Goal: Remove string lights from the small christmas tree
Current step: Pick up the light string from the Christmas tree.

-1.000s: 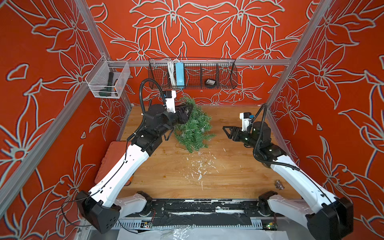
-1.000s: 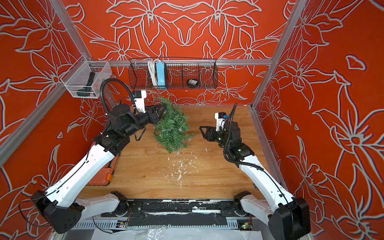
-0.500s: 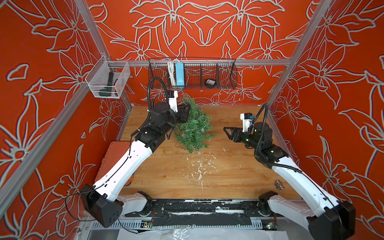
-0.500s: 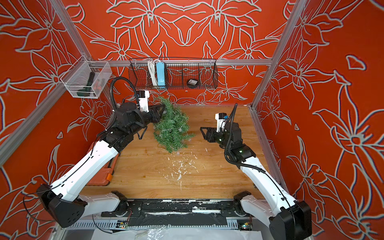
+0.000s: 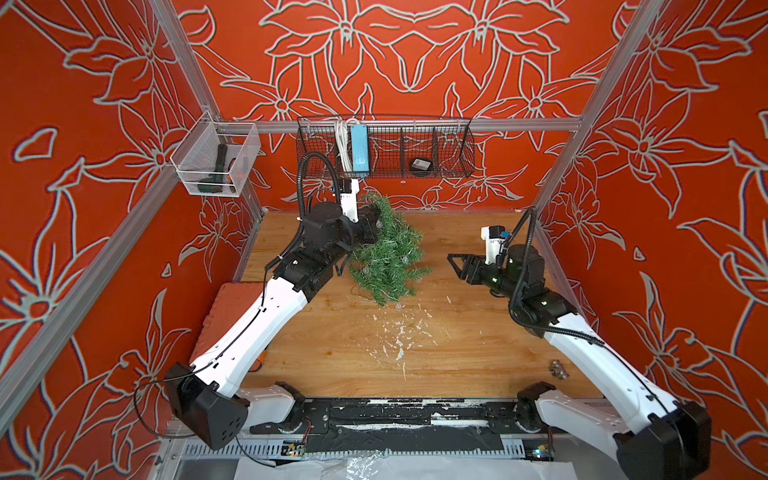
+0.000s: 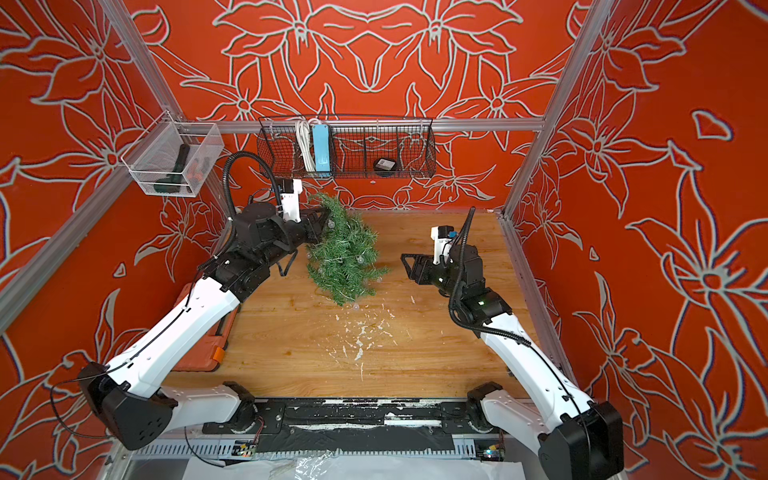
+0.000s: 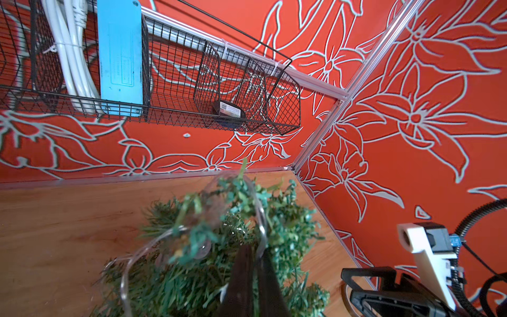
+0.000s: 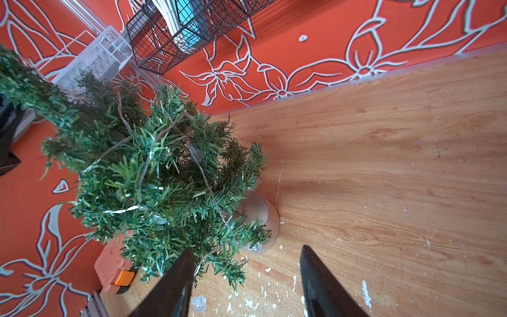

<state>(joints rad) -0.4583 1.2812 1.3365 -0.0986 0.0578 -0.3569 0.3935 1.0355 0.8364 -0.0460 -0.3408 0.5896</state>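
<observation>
Two pincers: state of each? [observer]

Left pincer (image 7: 255, 248) is clenched at the top of the small christmas tree (image 5: 386, 257). Whether wire or only needles sit between the fingers, I cannot tell. Right pincer (image 8: 247, 248) is released, jaws wide, holding nothing. It hovers apart from the tree, on the side opposite my left one, facing the foot. [me]

Where are the string lights? [observer]

On the tree. The string lights (image 8: 120, 210) wind round the branches from tip to foot, and one loop passes right by my closed fingertips. One bulb (image 8: 199, 303) lies on the table (image 5: 332, 365) just beside the tree's foot. The tree is tilted, tip toward my left pincer, and its wooden base (image 8: 263, 216) appears to rest on one edge. No turn looks freed yet. [me]

Risks? [observer]

If I pull and the wire snags in the needles, the whole tree drags or topples, since nothing pins the base. A grip on needles alone would slip off. A hard tug could snap the thin wire. [me]

Surroundings? [observer]

Behind the tree, on the wall, hangs a wire basket (image 5: 457, 166) holding a white cable bundle (image 5: 341, 145) and a blue box (image 5: 358, 145); lifting the tip high could meet it. An orange case (image 5: 232, 307) lies beyond my left arm from the tree. White flecks (image 5: 400, 353) lie in front of the tree. Nothing stands between my right pincer and the tree's foot. [me]
</observation>
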